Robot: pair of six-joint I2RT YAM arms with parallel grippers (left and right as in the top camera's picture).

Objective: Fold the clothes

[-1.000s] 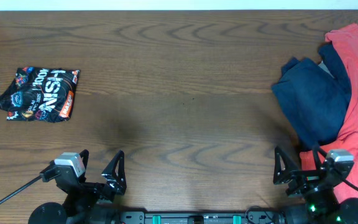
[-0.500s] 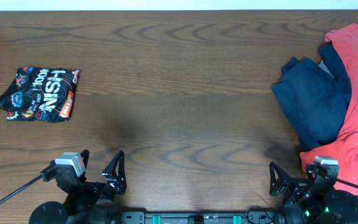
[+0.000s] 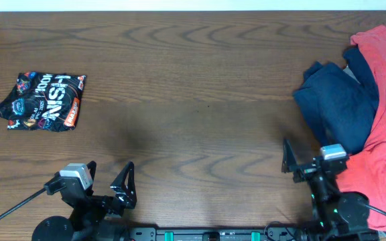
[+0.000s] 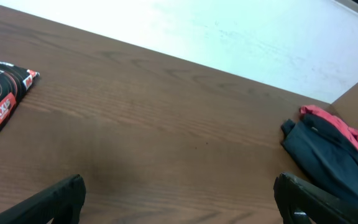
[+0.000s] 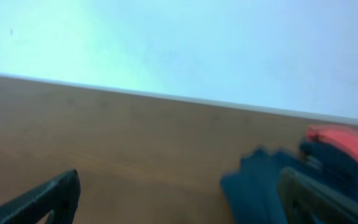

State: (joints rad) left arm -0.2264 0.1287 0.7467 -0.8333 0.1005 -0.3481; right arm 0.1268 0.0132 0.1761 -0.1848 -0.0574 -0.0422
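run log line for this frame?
task: fold clothes | black jersey: compact bundle, left side | navy garment + red garment: heaped together, right side | left gripper: open, empty | right gripper: open, empty, beside heap

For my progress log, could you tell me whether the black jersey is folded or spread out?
Folded: the black jersey lies as a compact, slightly rumpled packet, with no sleeves spread out.

Dark wood-grain table (image 3: 200, 87), white surface (image 4: 260, 37) beyond its far edge
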